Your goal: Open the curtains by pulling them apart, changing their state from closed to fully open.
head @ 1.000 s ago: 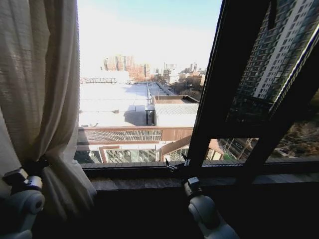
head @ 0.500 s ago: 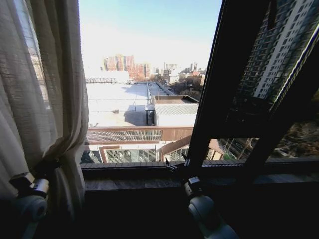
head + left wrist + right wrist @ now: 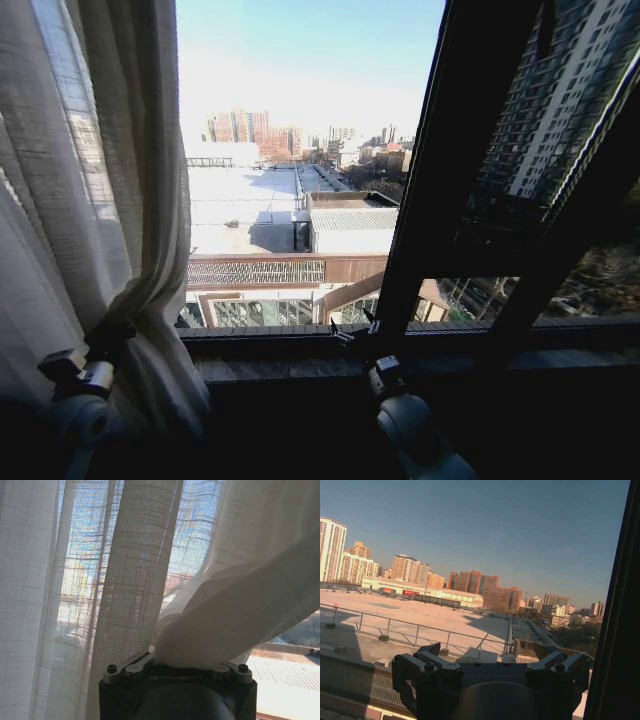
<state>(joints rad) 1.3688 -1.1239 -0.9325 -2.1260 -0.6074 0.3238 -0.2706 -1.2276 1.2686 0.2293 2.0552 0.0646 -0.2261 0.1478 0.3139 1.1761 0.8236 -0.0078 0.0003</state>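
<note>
The curtain (image 3: 90, 180) hangs bunched along the left side of the head view, top to bottom, its pleats gathered into a waist at the lower left. There the left gripper (image 3: 112, 338) is clamped on a fold of the cloth; in the left wrist view the same fabric (image 3: 210, 625) is drawn tight into the gripper (image 3: 177, 667) between its two finger mounts, so the grasp looks firm. The middle of the head view shows bare glass and rooftops, and the dark window frame (image 3: 440, 180) slants through the right half.

The right gripper (image 3: 350, 330) rests low in the centre, just above the sill (image 3: 560, 335), with no cloth near it. In the right wrist view its fingers (image 3: 432, 662) stand spread apart, holding nothing and facing the city.

The step in hand appears to be the sideways haul of the left panel (the cloth is still well off the central pane). The left arm is carrying the fold to the right, toward the middle of the window, keeping its grip. Whether a right-hand panel remains to be drawn cannot be told.
</note>
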